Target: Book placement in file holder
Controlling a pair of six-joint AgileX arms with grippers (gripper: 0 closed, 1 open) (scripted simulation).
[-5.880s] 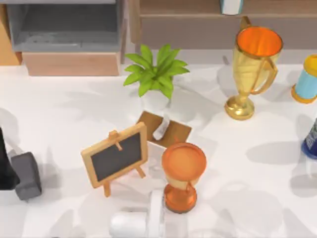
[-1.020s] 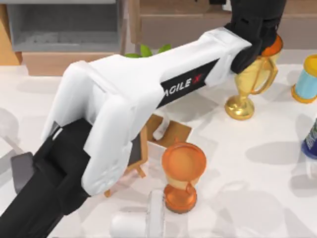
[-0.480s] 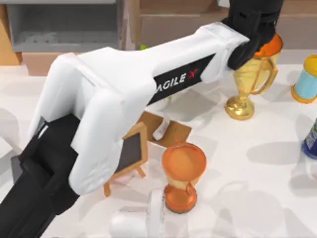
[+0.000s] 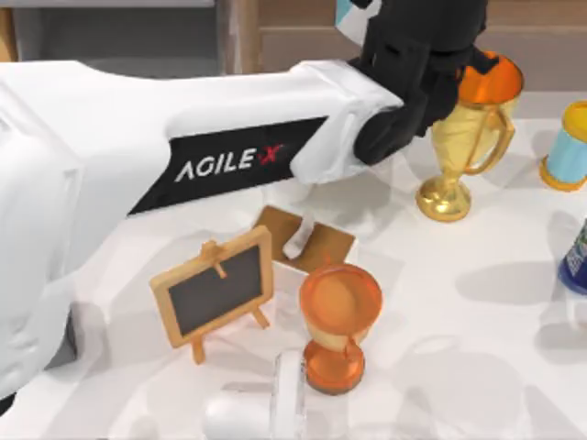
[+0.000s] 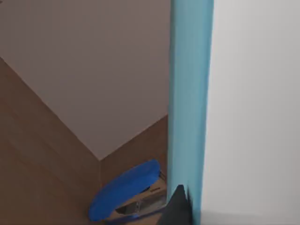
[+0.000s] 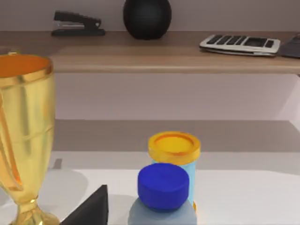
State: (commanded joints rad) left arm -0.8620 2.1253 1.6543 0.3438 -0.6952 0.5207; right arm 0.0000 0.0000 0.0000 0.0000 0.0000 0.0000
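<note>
In our left wrist view the book (image 5: 191, 93) runs as a tall teal strip with a pale face beside it, right at a dark fingertip (image 5: 177, 206); we judge our left gripper (image 4: 367, 14) is clamped on the book, though the fingers are mostly hidden. From above, a corner of the teal cover (image 4: 347, 11) peeks out at the gripper, up at the far edge over the brown shelf (image 4: 303, 41), right of the grey file holder (image 4: 119, 41). Nearer us stand a small chalkboard easel (image 4: 215, 291) and an orange cup (image 4: 339, 325). Under the arm's reach sits a gold trophy (image 4: 468, 128) (touching distance from the wrist). A blue stapler (image 5: 124, 190) lies beyond the book. Our right gripper (image 6: 89, 208) sits parked near a blue-lidded bottle (image 6: 163, 192); whether it is closed we cannot tell.
</note>
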